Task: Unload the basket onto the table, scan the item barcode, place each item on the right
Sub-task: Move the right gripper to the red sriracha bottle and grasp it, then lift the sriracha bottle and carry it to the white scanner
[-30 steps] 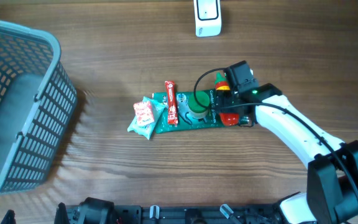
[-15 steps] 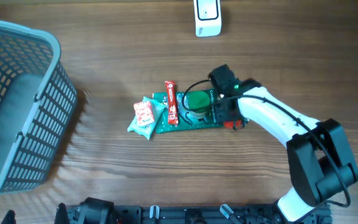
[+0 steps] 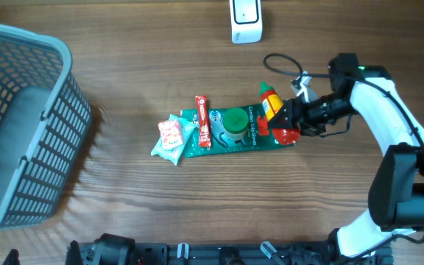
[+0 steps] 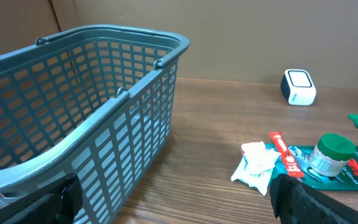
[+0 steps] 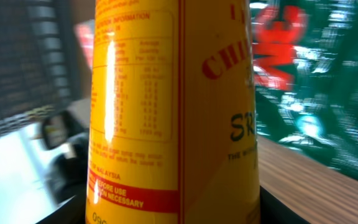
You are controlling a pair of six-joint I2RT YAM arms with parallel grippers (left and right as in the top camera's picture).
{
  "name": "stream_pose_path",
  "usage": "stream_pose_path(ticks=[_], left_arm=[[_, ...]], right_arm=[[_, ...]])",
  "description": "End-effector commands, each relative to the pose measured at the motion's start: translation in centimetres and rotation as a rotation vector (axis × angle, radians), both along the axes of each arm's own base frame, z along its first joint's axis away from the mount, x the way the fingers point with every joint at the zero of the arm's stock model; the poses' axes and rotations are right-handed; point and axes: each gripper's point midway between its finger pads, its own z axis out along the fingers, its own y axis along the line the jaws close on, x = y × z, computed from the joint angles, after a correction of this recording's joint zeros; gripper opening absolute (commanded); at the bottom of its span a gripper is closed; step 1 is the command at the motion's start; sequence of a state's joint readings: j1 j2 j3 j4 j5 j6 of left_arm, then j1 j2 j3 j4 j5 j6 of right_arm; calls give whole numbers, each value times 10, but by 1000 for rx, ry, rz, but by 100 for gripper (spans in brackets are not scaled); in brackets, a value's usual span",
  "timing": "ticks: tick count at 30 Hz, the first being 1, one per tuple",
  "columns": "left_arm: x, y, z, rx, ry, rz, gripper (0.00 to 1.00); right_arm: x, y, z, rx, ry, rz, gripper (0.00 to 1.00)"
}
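The sauce bottle [image 3: 270, 103] is clenched in the right claw [image 3: 280, 121], well short of the scanner [image 3: 246, 20] and slightly right of it, probably so its label can be turned scannerward. The left claw [image 4: 176, 196] is released, idle. One bottle, one scanner, one basket [image 3: 20, 125], one jar [image 3: 234, 121].

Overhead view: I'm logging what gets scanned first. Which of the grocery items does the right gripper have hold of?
The yellow sauce bottle with the green tip, clamped in the right gripper. The jar, candy bar and white packet lie free beside it.
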State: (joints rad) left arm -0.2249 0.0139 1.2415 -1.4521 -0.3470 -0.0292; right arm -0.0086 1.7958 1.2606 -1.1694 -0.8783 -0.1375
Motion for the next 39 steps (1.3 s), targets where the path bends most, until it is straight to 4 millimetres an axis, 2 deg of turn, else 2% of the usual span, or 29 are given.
stream_pose_path(ticks=[1,5,8,11,15,18,20,22,23,25,27,28,30,34,36,38,39], left_arm=[[-2,0,0,-11,-7,5,100],[-2,0,-2,-9,0,5,100],[-2,0,-2,-10,3,2,100],[1,-16,-1,-31,-3,-86,100],[17,-33,-2,-49,-7,-160,100],[47,-41,-2,-55,-35,-171,100],[83,-48,7,-66,-125,-167,100],[109,-54,6,-73,-175,-168,100],[123,-57,-1,-74,-184,-167,100],[144,-62,-27,-69,-147,-167,100],[156,-68,-63,-62,-58,-187,100],[156,-76,-72,-67,-32,-229,100],[155,-87,-74,-78,-21,-289,100],[152,-87,-84,-75,23,-291,100],[148,-86,-99,-70,86,-288,100],[139,-84,-126,-61,203,-283,100],[136,-83,-132,-59,230,-282,100]], right_arm=[[4,26,55,347,-105,17,33],[-11,28,62,378,-148,85,31],[-33,33,79,455,-188,153,31],[-42,37,88,479,-221,186,31],[-48,45,91,487,-258,230,31],[-50,48,92,492,-266,244,31],[-51,49,92,493,-266,250,31],[-51,50,92,493,-267,252,31],[-51,50,92,495,-279,258,31],[-51,50,92,495,-281,259,31],[-52,50,92,495,-275,257,31],[-52,50,92,495,-272,256,31],[-52,50,92,495,-270,255,31],[-51,50,92,495,-272,255,31],[-51,50,92,494,-252,243,31],[-50,50,94,498,-198,210,31],[-50,50,94,495,-186,205,31]])
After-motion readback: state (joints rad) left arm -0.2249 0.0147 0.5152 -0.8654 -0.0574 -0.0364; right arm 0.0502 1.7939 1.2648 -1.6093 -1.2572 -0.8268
